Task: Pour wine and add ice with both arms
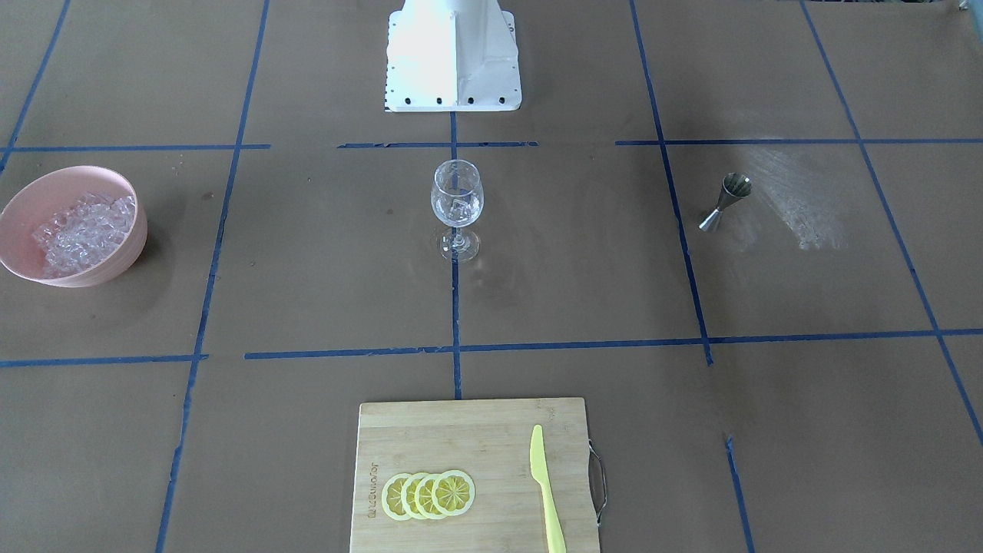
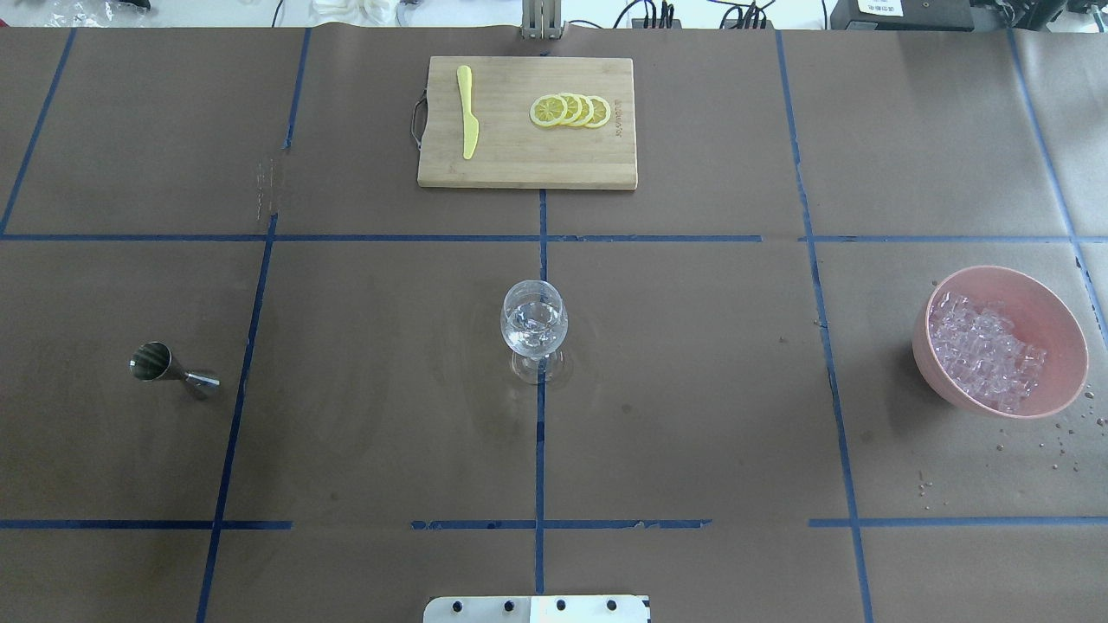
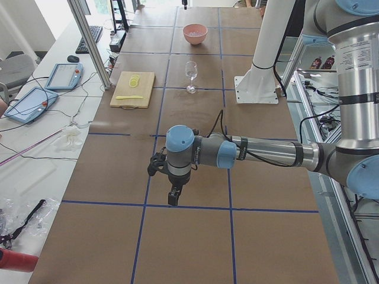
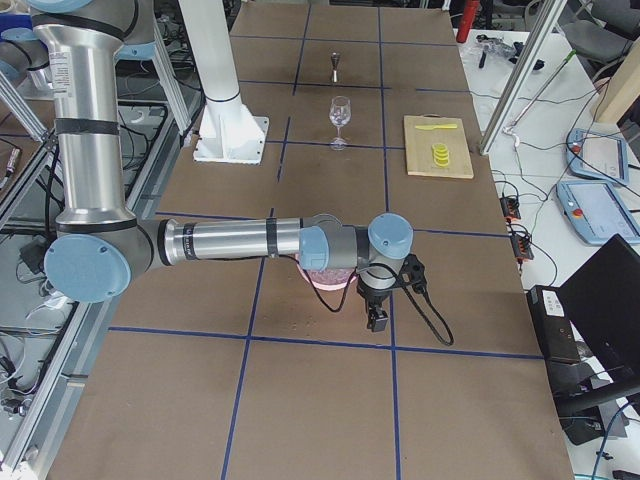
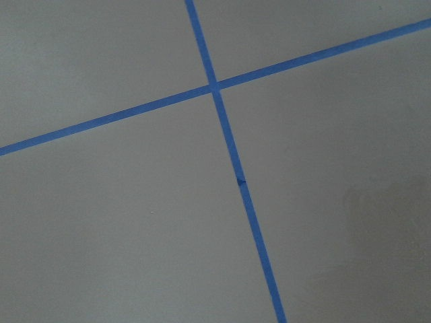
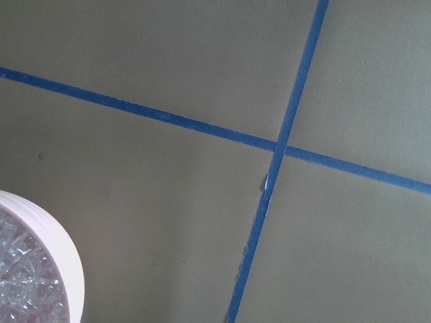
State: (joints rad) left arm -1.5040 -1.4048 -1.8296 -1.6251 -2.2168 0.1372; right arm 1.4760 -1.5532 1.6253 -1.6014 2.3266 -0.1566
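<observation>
**Layout.** Read from the overhead view with the wine glass (image 2: 534,329) as dial centre: pink bowl (image 2: 1063,305) at 3 o'clock, steel jigger (image 2: 173,372) at 9 o'clock, cutting board (image 2: 519,164) at 12 o'clock, white base block (image 2: 537,608) at 6 o'clock. The placing looks deliberate. The glass stands upright on the centre tape line, where either arm could reach it. The jigger sits on the left arm's side and the bowl on the right arm's side, each well apart from the glass.

**Ice.** The ice (image 2: 987,350) is heaped in the bowl. Clear cube-like pieces also show inside the glass (whether liquid is there too cannot be told). Droplets (image 2: 1073,433) fleck the table (image 2: 692,389) at the bowl's 5 o'clock.

**Board.** Lemon slices (image 2: 571,111) overlap in a row, with a yellow knife (image 2: 467,112) beside them. Neither belongs to this task.

**Arms.** The left gripper (image 3: 173,195) hangs pointing down above bare table, and its wrist view shows only a tape crossing (image 5: 214,86). The right gripper (image 4: 377,320) hangs pointing down just beside the bowl, whose rim enters its wrist view at 7 o'clock. Both claws show only in the side views, so wide or closed cannot be told.

**Judgement.** Both arms are held off the central work zone, and the task looks at or near completion
</observation>
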